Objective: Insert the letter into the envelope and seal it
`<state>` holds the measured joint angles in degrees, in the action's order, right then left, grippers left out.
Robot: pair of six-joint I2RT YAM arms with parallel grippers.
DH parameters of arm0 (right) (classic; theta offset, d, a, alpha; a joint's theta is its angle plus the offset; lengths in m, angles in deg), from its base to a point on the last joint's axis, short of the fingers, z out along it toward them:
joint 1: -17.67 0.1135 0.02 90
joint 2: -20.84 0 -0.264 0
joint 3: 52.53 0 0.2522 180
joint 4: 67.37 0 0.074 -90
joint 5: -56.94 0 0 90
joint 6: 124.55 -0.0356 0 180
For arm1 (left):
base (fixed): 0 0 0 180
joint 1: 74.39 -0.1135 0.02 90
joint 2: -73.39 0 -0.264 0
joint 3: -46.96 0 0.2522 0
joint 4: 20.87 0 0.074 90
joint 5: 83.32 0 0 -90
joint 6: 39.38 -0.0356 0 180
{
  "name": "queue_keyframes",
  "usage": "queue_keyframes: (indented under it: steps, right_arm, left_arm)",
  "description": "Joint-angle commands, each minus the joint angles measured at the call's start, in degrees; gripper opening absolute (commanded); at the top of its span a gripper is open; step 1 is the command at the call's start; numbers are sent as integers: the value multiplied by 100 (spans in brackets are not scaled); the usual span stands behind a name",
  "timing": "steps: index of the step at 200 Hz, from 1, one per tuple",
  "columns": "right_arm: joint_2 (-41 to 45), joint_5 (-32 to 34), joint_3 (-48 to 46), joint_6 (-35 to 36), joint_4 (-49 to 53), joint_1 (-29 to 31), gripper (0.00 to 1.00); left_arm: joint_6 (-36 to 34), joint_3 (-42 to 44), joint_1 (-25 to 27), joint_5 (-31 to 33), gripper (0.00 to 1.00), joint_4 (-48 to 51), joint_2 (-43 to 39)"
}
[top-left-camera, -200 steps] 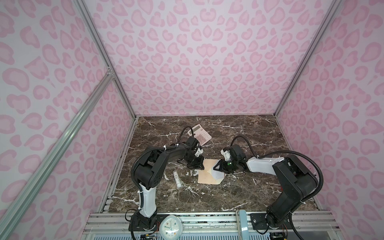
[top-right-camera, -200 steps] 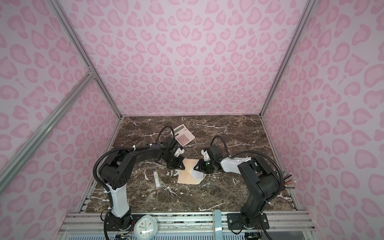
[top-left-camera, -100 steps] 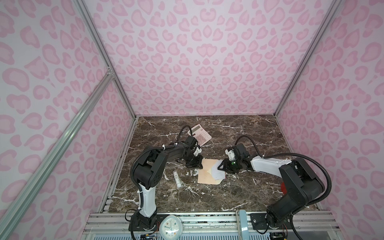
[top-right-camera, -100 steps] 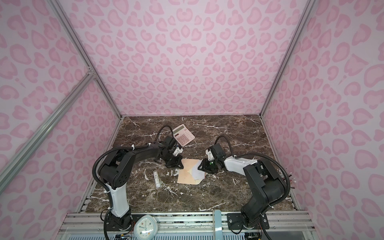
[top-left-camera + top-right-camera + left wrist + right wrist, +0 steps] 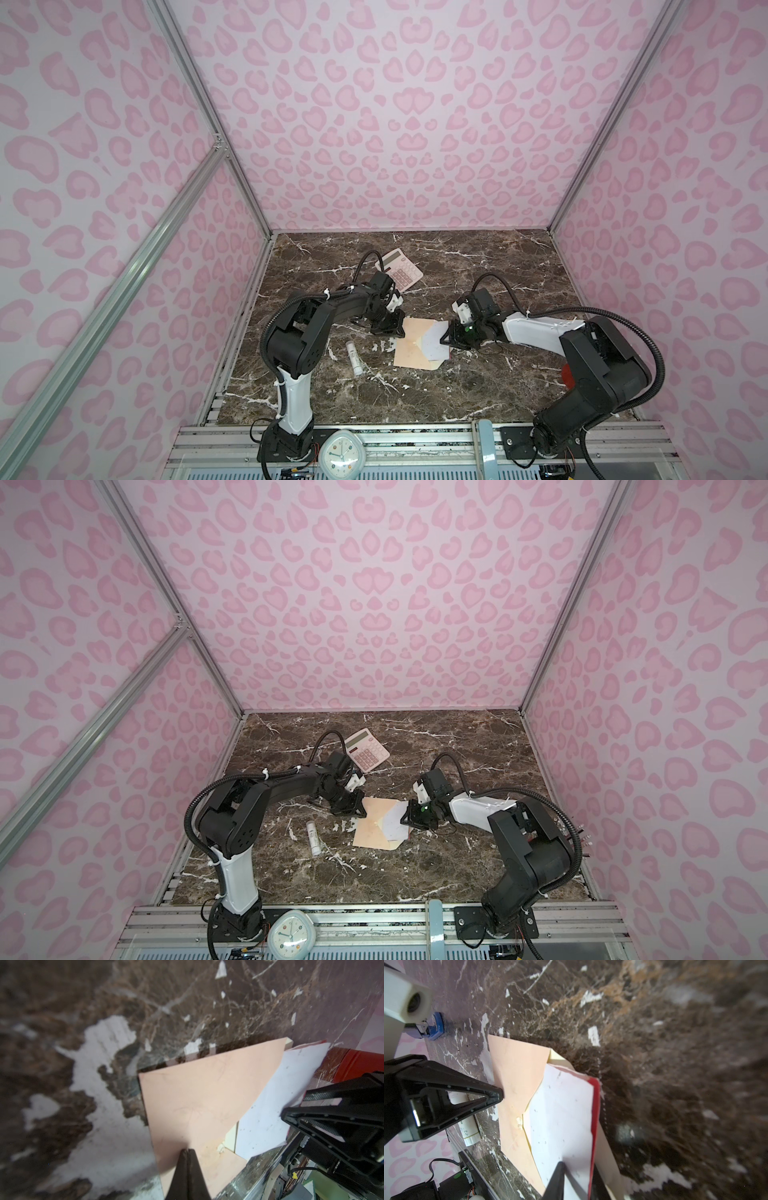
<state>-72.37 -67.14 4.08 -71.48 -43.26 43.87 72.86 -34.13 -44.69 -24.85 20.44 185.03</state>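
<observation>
- The envelope (image 5: pixel 409 353) lies flat near the middle of the tabletop (image 5: pixel 415 399).
- The letter (image 5: pixel 436 347) sits partly in the envelope, its right part sticking out over the open flap.
- My left tool (image 5: pixel 395 330) rests on the envelope's rear left corner.
- My right tool (image 5: pixel 446 337) is at the letter's right edge.
- A glue stick (image 5: pixel 354 360) lies near the envelope, on its left.
- A calculator (image 5: pixel 400 269) lies behind the envelope, well apart.

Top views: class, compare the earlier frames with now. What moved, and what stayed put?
The right gripper and its arm drew back slightly to the right; its jaws straddle the letter's red edge. Whether the letter shifted is too small to tell. The left gripper, shut, stays on the envelope; calculator and white tube unmoved.
</observation>
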Motion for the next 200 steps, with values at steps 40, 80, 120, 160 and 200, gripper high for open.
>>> queue_keyframes:
  steps: [40, 80, 120, 160, 200]
  right_arm:
    - [-217, 14, 45, -190, -288, 159, 14]
    - [-369, 7, 158, -245, -392, 242, 13]
    - [-494, -10, 263, -287, -448, 262, 13]
    - [-520, -10, 261, -294, -456, 263, 12]
    - [-475, 7, 234, -272, -431, 250, 10]
  left_arm:
    - [-71, 27, -7, 129, 4, 97, 51]
    - [-71, 36, -7, 110, 4, 99, 42]
    - [-71, 20, -7, 73, 3, 97, 20]
    - [-44, -16, -25, -20, 5, 64, -84]
    - [-35, -68, -86, -106, 19, 132, -353]
